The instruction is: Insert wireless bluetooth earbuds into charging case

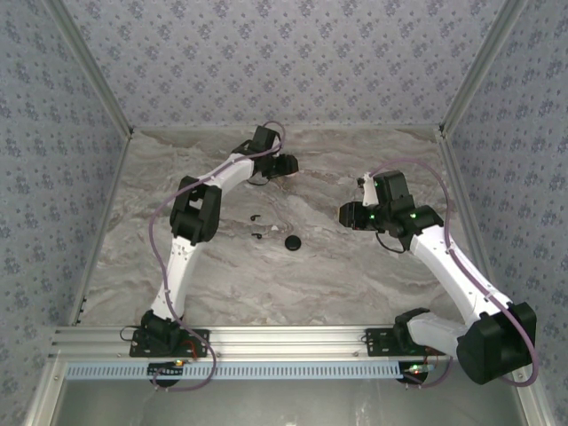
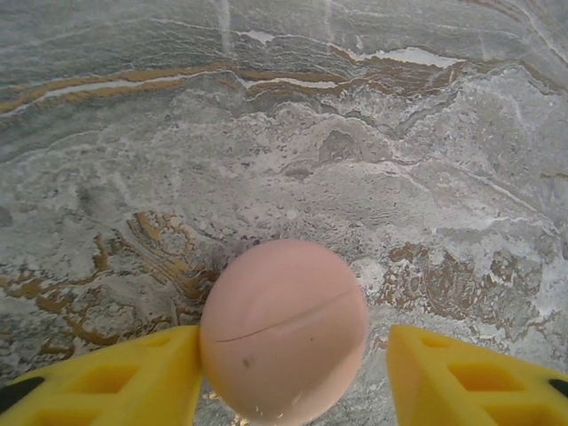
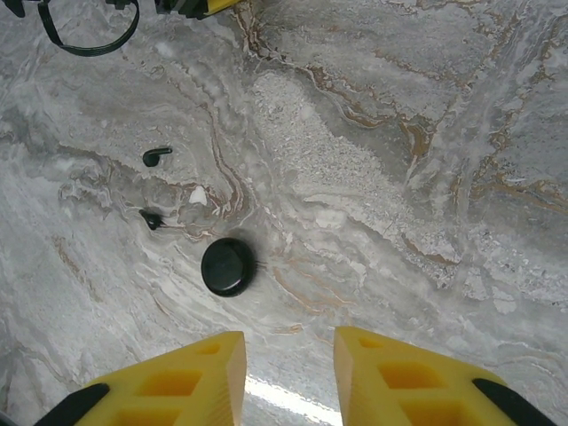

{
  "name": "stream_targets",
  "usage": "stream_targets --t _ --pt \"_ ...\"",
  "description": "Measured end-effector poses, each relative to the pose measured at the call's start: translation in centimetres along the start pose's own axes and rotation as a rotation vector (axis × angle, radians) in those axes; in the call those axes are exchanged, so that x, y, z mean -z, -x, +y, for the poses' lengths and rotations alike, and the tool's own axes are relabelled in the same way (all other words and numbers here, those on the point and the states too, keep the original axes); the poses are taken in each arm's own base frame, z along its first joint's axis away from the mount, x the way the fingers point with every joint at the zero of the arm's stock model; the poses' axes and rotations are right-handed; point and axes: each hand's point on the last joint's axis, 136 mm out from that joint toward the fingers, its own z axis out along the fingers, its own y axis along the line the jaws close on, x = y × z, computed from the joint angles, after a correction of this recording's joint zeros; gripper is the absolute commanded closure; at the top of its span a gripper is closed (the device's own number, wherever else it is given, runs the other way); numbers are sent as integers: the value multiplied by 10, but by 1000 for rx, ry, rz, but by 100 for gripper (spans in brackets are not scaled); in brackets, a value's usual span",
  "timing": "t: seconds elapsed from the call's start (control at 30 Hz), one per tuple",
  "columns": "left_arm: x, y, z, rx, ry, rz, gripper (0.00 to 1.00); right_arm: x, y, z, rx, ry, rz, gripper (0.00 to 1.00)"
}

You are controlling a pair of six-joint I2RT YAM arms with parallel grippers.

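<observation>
Left wrist view: left gripper [image 2: 293, 368] stands part open around a round pink plastic case with a seam [image 2: 284, 328] on the marbled grey surface [image 2: 355, 133]. One yellow finger [image 2: 115, 382] touches the case and the other stands clear, so there is no grip. Case's lower edge is cut off by the frame.

Right wrist view: right gripper [image 3: 290, 373] is slightly open and empty. Tiny black hooked earbuds lie on bare surface: far earbud [image 3: 156, 156], near earbud [image 3: 151, 218], both beside a round black disc [image 3: 228, 266]. Shapes too small to resolve.
</observation>
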Motion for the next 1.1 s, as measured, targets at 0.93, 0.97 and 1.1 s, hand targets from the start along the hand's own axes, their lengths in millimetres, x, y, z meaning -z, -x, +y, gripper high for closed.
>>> stream_targets --t 0.93,0.97,1.1 --pt "157 -141 -19 -128 172 130 56 -98 -39 24 77 64 303 67" --pt "157 -149 -20 -130 172 141 57 -102 -37 24 84 67 311 67" --pt "162 -176 -34 -155 149 175 60 -118 -32 27 98 77 341 68"
